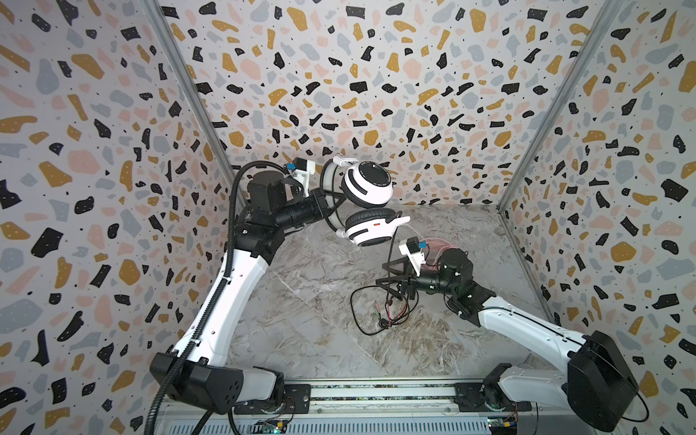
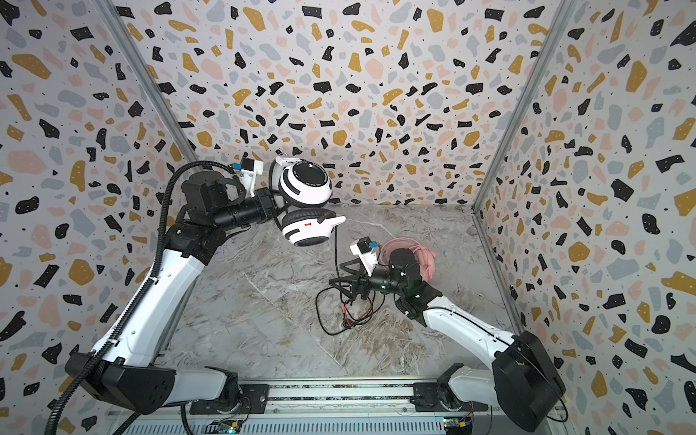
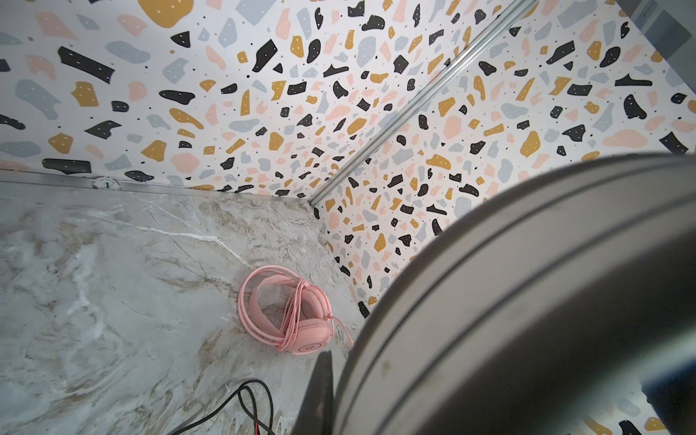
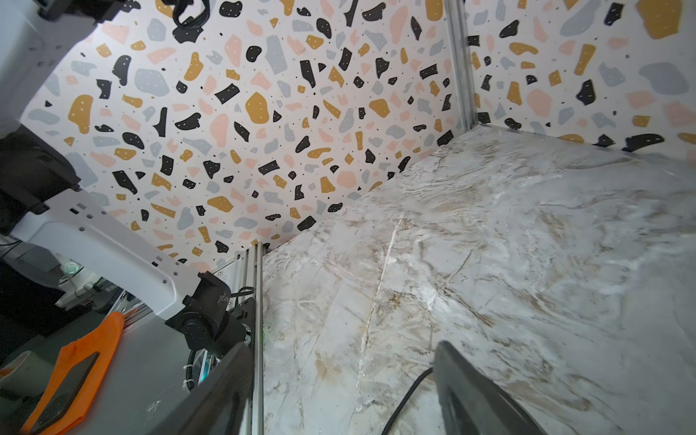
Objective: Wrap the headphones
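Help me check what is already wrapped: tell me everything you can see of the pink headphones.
The pink headphones are pink all over, with smooth, plastic-looking round cups and a wide band. Their thin pink cable is wound in many turns across the band and cups, with wider loops around them and a short end sticking out. They lie on the marble table, close to the patterned wall near a corner. Only the table touches them.

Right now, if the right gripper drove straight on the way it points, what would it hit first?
Probably the black cable, which runs in between the open jaws of the right gripper. Past it the marble table lies ahead; how soon the fingers would touch it is unclear.
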`<move>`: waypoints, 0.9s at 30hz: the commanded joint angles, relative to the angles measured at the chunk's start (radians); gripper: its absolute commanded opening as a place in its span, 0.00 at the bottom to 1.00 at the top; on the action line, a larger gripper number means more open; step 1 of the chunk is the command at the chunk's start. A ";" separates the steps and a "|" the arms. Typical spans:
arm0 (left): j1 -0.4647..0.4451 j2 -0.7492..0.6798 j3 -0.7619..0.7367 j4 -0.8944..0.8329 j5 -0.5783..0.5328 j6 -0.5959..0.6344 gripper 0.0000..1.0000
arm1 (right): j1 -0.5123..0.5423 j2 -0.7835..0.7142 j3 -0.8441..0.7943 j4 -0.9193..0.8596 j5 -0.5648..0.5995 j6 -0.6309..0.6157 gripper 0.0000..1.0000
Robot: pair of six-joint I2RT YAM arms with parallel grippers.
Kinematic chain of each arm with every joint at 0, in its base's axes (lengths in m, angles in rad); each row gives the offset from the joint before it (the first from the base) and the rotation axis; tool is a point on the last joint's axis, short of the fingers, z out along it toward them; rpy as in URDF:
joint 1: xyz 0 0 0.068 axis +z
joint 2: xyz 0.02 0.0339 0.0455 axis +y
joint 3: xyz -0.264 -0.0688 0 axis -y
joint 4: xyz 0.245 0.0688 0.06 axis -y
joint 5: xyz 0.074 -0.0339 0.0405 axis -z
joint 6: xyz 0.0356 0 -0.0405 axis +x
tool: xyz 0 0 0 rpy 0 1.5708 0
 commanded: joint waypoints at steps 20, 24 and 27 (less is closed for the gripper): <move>0.025 -0.033 -0.024 0.090 -0.077 -0.067 0.00 | 0.031 -0.018 -0.019 0.008 0.054 0.023 0.70; 0.024 -0.034 -0.038 0.093 -0.080 -0.075 0.00 | 0.077 0.069 0.022 0.072 0.075 0.039 0.57; 0.025 -0.040 -0.046 0.093 -0.082 -0.076 0.00 | 0.094 0.131 0.055 0.132 0.075 0.066 0.51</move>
